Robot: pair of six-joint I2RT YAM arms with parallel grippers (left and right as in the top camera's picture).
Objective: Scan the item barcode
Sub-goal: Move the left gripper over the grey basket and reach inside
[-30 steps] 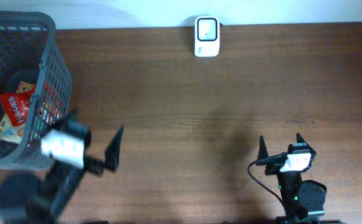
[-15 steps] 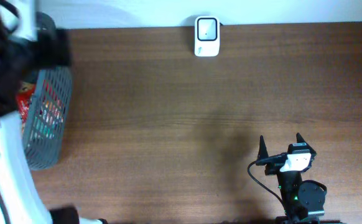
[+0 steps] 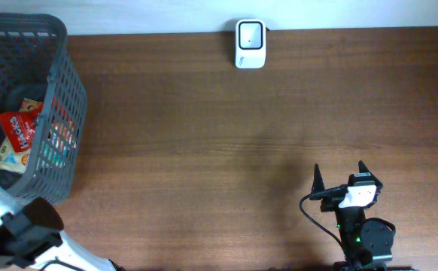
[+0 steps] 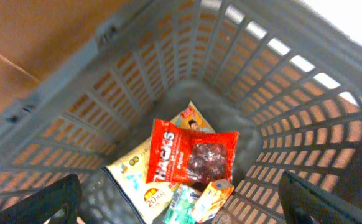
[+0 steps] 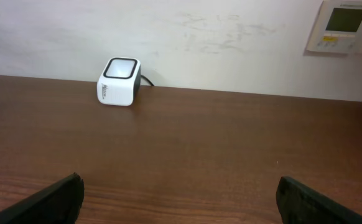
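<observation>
1. The left end effector (image 4: 180,193) shows only as two dark fingertips in the bottom corners of its wrist view, spread wide apart and empty; overhead, only part of the left arm (image 3: 27,226) appears, cut off at the lower-left corner, and the fingers cannot be made out there.
2. Ahead of it, between the fingertips, the red snack packet (image 4: 190,155) lies on the floor of the grey basket (image 4: 137,87); its print is blurred, and whether a barcode faces up cannot be told; a pale packet (image 4: 134,180) lies partly hidden under it; a small orange carton (image 4: 209,196) is cut off by the frame's lower edge.
3. The right end effector (image 5: 180,186) is likewise wide open and empty, low over the bench (image 5: 231,143).
4. The white scanner (image 5: 119,81) stands well ahead of it and to its left, at the bench's far edge by the wall (image 5: 231,37); its cable is mostly hidden behind it.
5. The bench is dark brown wood grain; the wall is white and scuffed; a pale control panel (image 5: 346,25) hangs high to the right, its display unreadable.
</observation>
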